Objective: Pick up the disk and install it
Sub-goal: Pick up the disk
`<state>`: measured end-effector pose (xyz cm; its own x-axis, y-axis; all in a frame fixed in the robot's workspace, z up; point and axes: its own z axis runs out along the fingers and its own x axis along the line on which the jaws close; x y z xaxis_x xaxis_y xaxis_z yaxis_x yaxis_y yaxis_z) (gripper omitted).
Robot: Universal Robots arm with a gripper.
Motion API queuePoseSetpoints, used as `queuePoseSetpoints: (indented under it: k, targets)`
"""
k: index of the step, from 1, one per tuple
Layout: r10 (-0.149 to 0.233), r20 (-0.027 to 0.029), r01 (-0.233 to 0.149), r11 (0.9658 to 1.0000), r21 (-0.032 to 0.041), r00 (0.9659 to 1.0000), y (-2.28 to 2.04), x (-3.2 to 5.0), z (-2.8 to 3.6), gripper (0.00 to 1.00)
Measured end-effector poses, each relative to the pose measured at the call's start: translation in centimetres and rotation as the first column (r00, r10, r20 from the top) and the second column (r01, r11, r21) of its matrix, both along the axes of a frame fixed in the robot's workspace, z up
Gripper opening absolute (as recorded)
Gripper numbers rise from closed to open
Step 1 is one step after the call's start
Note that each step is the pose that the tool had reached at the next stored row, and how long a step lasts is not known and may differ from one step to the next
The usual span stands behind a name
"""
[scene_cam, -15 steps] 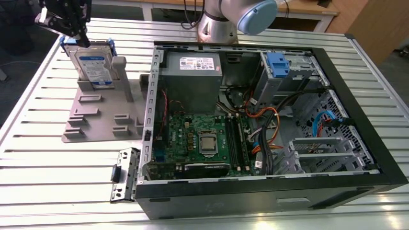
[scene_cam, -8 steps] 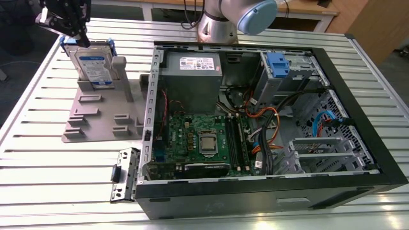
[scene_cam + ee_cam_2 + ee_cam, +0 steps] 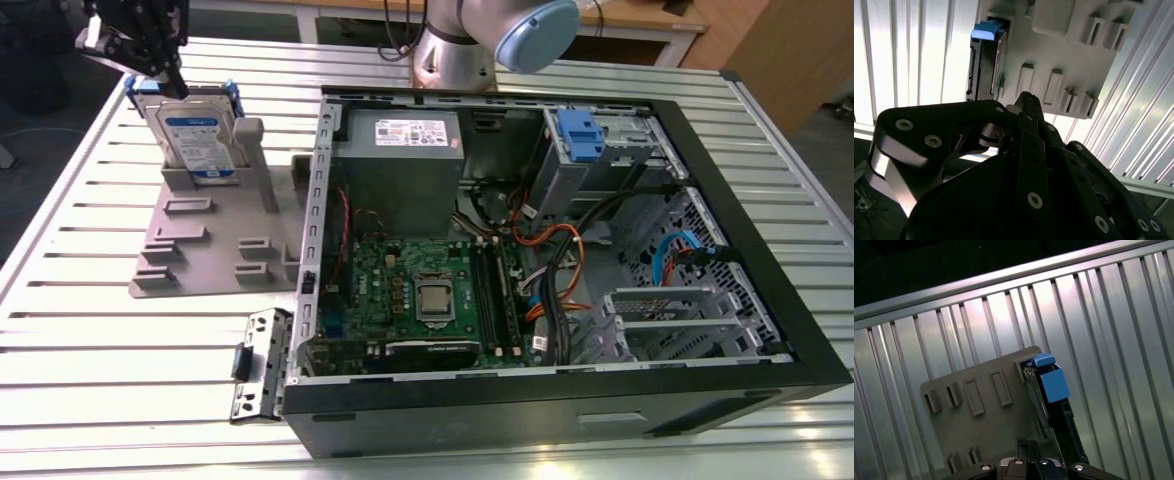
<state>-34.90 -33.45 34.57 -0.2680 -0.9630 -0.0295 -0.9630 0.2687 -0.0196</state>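
Exterior view: spotting the disk (image 3: pixel 198 135) upright in the grey holder (image 3: pixel 200 240), off the computer case (image 3: pixel 534 415) toward the exterior view's left, gripper (image 3: pixel 167 82) right at its top edge. The gripper's shut, empty. Second wrist view: seeing the disk (image 3: pixel 985 65) edge-on in the holder (image 3: pixel 1054 45). First wrist view: catching its blue rail (image 3: pixel 1054 385), holder on the slatted table (image 3: pixel 1104 340).

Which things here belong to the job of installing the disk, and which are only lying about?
For the job: disk, upright in the grey stand; hand above it; open computer case; drive cage with blue latch, probably.
Lying about: metal bracket on the table beside the case.
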Motion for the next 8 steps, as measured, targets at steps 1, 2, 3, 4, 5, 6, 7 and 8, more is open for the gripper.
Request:
queuePoseSetpoints:
  k: [1,2,3,4,5,6,7,8]
  targets:
    - [0.003,0.0,-0.003,1.0,0.0,1.0,0.0,0.0,0.0,0.1]
    - [0.006,0.0,-0.006,1.0,0.0,1.0,0.0,0.0,0.0,0.1]
    - [0.009,0.0,-0.009,1.0,0.0,1.0,0.0,0.0,0.0,0.1]
    - [0.012,0.0001,-0.012,0.9999,0.0,0.9999,0.0,0.0,0.0,0.1]
    - [0.015,0.0,-0.015,0.9999,0.0,0.9999,0.0,0.0,0.0,0.1]
    - [0.019,0.0,-0.019,0.9998,0.0,0.9998,0.0,0.0,0.0,0.1]
    - [0.022,0.0001,-0.022,0.9998,-0.0001,0.9998,0.0,0.0,0.0,0.1]
    - [0.025,0.0,-0.025,0.9997,-0.0001,0.9997,0.0,0.0,0.0,0.1]
